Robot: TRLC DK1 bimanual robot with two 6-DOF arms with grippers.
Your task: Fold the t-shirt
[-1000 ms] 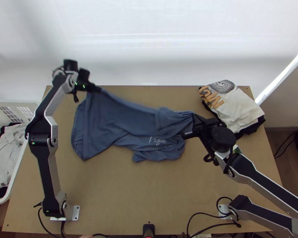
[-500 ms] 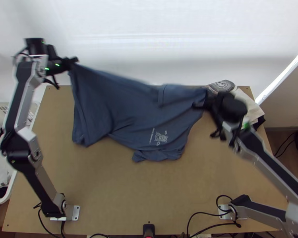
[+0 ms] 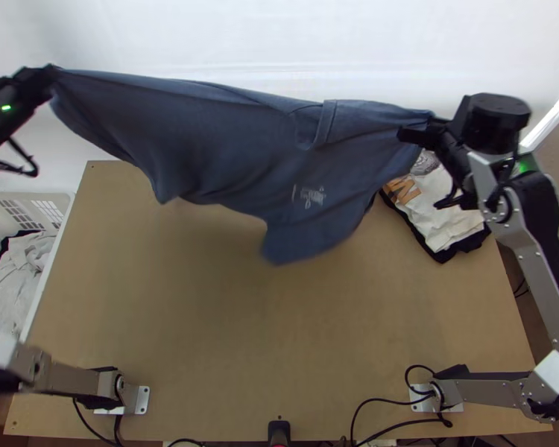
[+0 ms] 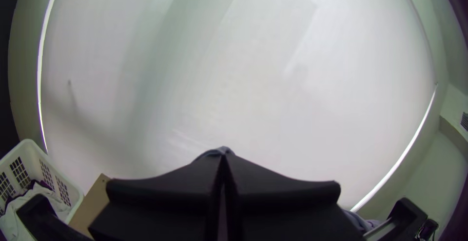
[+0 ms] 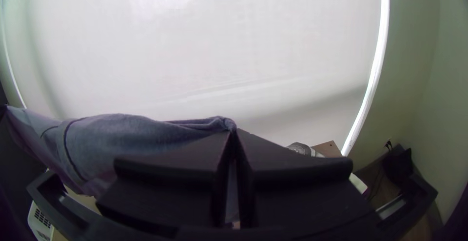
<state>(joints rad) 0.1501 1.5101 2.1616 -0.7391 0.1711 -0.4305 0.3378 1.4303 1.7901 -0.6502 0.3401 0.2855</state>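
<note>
Hanging btwn L hand (image 3: 54,71) & R hand (image 3: 427,125), both clamped on it: soft, creased blue tee (image 3: 227,138).

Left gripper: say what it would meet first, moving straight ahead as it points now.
Beyond the t-shirt it grips, the left gripper would probably meet the white backdrop, though depth is unclear.

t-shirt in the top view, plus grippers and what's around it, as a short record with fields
item: blue t-shirt
state: unfolded, stretched between both grippers, lower part hanging loose
marking: small pale print
left gripper: shut on one upper end
right gripper: shut on the opposite upper end
far right of table: pile of clothes
left of table: white basket holding clothes
</note>
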